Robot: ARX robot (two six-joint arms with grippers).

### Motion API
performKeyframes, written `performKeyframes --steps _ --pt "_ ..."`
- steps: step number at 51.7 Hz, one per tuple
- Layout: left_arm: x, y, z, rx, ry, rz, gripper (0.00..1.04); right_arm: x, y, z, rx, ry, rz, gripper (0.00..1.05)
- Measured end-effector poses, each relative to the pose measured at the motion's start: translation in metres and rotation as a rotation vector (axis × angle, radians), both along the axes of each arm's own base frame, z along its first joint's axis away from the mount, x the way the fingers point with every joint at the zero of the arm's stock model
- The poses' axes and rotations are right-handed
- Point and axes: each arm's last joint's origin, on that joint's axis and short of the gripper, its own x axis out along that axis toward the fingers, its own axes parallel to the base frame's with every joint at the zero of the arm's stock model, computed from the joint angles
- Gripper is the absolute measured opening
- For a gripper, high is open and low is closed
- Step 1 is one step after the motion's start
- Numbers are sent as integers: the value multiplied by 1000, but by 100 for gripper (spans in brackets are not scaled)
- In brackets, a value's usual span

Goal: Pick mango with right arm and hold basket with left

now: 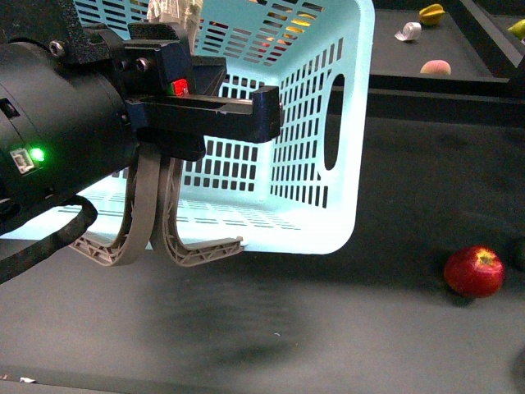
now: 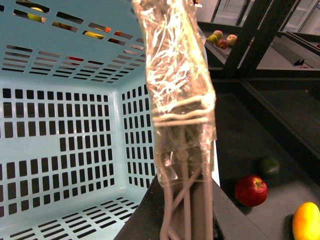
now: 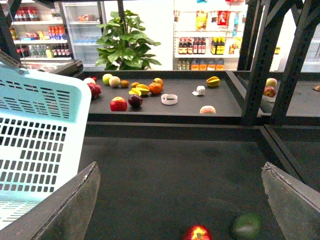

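**Front view.**
- Your left arm (image 1: 57,139) reaches in from 9 o'clock, level, green light lit.
- Left gripper (image 1: 264,113): its black body points toward 3 o'clock above the basket (image 1: 344,197). The two grey-brown fingers hang down from it.
- The basket hangs tilted above the dark table (image 1: 328,328).
- A red apple (image 1: 474,272) lies at 4 o'clock from the basket, well apart.
- No mango here.

**Left wrist view.**
- A tape-wrapped finger (image 2: 175,75) is in front of the basket.
- The mango (image 2: 306,221) lies on the table outside the basket, near the red apple, not touching it.
- A dark green fruit (image 2: 270,165) lies just beyond the apple.

**Right wrist view.**
- Right gripper (image 3: 180,170): jaws spread wide, holding nothing, raised over the table.
- The apple and green fruit lie below it.
- The mango is out of frame.
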Motion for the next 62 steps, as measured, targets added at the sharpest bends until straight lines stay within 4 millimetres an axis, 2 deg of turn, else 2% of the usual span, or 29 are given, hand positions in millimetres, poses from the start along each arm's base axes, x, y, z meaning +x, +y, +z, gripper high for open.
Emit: performKeyframes --steps 62 --pt "-1 0 3 -18 -6 28 7 0 0 0 0 0 0 96"
